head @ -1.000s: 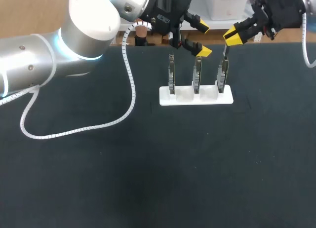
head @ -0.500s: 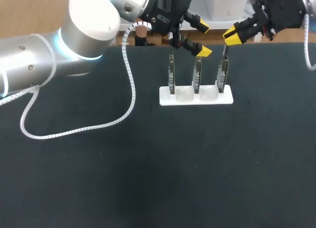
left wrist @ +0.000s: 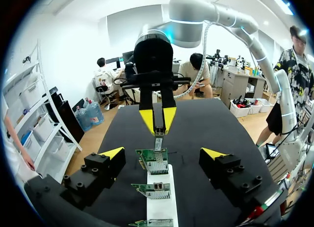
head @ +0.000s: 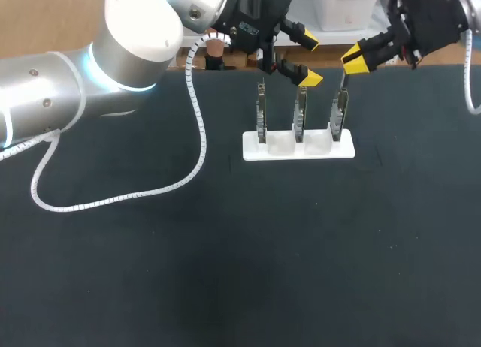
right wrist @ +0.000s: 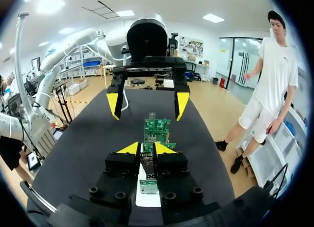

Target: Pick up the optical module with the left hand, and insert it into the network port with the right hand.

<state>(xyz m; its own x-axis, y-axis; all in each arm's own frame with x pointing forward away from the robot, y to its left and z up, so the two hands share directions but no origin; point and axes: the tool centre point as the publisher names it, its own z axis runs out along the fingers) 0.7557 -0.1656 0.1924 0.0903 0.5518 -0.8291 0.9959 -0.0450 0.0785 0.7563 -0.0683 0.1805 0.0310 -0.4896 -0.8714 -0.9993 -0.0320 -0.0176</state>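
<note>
The optical module (left wrist: pixel 158 138) hangs pinched between the right gripper's (left wrist: pixel 158 120) pressed-in fingers. Its lower end is just above the end circuit board (left wrist: pixel 153 161) in the white holder (head: pixel 299 149). Since a second ago that gripper has edged slightly away from the left gripper (head: pixel 310 58), which stays spread wide above the holder.

A robotics lab bench, set up for handling small electronics.

A left arm (head: pixel 113 54) and a right arm (head: pixel 436 16) come in from the upper corners over a black-matted worktop (head: pixel 225 272). Each ends in a yellow-tipped pincer: the left pincer (head: pixel 310 59) is spread wide, and the right pincer (head: pixel 352 59) is nipped on a small optical module (left wrist: pixel 158 131). At upper centre a white rack (head: pixel 298 148) holds three circuit boards (head: pixel 300 110) upright in a row. A coiled white cable (head: pixel 199 129) trails across the mat at left.
</note>
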